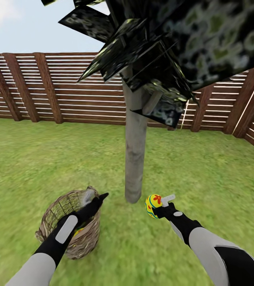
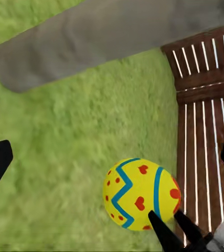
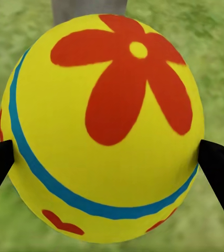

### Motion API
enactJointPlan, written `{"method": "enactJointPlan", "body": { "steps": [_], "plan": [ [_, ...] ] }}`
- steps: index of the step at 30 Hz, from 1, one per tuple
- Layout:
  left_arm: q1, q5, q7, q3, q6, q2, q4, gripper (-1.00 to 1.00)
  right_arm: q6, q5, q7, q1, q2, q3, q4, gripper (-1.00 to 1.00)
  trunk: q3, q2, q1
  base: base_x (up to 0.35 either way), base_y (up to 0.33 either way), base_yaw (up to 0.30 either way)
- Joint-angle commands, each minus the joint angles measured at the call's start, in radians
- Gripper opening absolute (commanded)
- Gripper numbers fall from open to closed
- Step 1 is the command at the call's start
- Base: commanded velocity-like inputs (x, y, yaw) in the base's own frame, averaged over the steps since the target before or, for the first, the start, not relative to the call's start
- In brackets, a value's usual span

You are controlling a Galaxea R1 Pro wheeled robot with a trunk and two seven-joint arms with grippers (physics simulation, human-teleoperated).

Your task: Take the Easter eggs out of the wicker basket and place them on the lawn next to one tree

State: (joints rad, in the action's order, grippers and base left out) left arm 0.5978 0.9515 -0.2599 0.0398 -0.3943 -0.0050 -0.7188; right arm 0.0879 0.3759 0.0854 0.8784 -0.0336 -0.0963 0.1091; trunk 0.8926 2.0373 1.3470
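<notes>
Gripper (image 1: 161, 208) of the right arm, clamped on a yellow Easter egg (image 1: 153, 205) held just above the lawn (image 1: 206, 174) beside the tree (image 1: 135, 159), should lower until the egg touches grass, then open gently so it cannot roll.

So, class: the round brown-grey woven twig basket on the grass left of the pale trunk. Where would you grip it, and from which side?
Grip the upper rim of the round brown-grey woven twig basket from above. It stands upright with its mouth open upward, so the thin rim wall fits between two fingers, while the bucket-shaped body looks too wide. The left gripper hovers at the rim.
</notes>
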Motion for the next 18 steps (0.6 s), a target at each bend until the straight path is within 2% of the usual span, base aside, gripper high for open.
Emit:
{"method": "enactJointPlan", "body": {
  "steps": [1, 3, 6, 8, 10, 11, 12, 13, 14, 18],
  "plan": [
    [0.000, 0.007, -0.025, 0.000, -0.032, 0.000, 0.000, 1.00, 0.003, 0.008, 0.004, 0.001, 0.000, -0.009, 0.000, -1.00, 0.004, 0.008, 0.004, 0.000, 0.000, 0.000],
    [-0.001, 0.006, -0.069, 0.001, -0.055, -0.001, 0.011, 1.00, 0.003, 0.008, 0.004, 0.001, 0.001, -0.009, 0.000, -1.00, 0.010, 0.022, 0.011, 0.000, 0.000, 0.000],
    [-0.010, 0.006, -0.087, 0.002, -0.081, 0.006, 0.035, 1.00, 0.003, 0.008, 0.004, 0.001, 0.001, -0.010, 0.000, -1.00, 0.020, 0.043, 0.023, 0.000, 0.000, 0.000],
    [-0.011, 0.006, -0.088, 0.003, -0.188, 0.001, 0.035, 1.00, 0.003, 0.008, 0.004, 0.001, 0.001, -0.010, 0.000, -1.00, 0.026, 0.057, 0.031, 0.000, 0.000, 0.000],
    [-0.012, 0.006, -0.099, 0.003, -0.247, -0.017, 0.034, 1.00, 0.003, 0.008, 0.004, 0.001, 0.001, -0.010, 0.000, -1.00, 0.032, 0.071, 0.038, 0.000, 0.000, 0.000],
    [-0.012, 0.006, -0.161, 0.115, -0.264, -0.032, 0.031, 1.00, 0.003, 0.008, 0.004, 0.001, 0.001, -0.010, 0.000, -1.00, 0.035, 0.078, 0.042, 0.000, 0.000, 0.000],
    [-0.012, 0.007, -0.179, 0.172, -0.265, -0.033, 0.030, 1.00, 0.003, 0.008, 0.004, 0.001, 0.002, -0.010, 0.000, -1.00, 0.039, 0.085, 0.046, 0.000, 0.000, 0.000],
    [-0.012, 0.007, -0.194, 0.203, -0.265, -0.034, 0.029, 1.00, 0.003, 0.008, 0.004, 0.001, 0.002, -0.010, 0.000, -1.00, 0.042, 0.092, 0.050, 0.000, 0.000, 0.000],
    [-0.012, 0.007, -0.213, 0.226, -0.265, -0.037, 0.025, 1.00, 0.003, 0.007, 0.004, 0.001, 0.003, -0.010, 0.000, -1.00, 0.045, 0.099, 0.054, 0.000, 0.000, 0.000],
    [-0.012, 0.007, -0.280, 0.241, -0.267, -0.040, -0.010, 1.00, 0.004, 0.006, 0.004, 0.001, 0.004, -0.010, 0.000, -1.00, 0.057, 0.127, 0.069, 0.000, 0.000, 0.000]
  ]
}}
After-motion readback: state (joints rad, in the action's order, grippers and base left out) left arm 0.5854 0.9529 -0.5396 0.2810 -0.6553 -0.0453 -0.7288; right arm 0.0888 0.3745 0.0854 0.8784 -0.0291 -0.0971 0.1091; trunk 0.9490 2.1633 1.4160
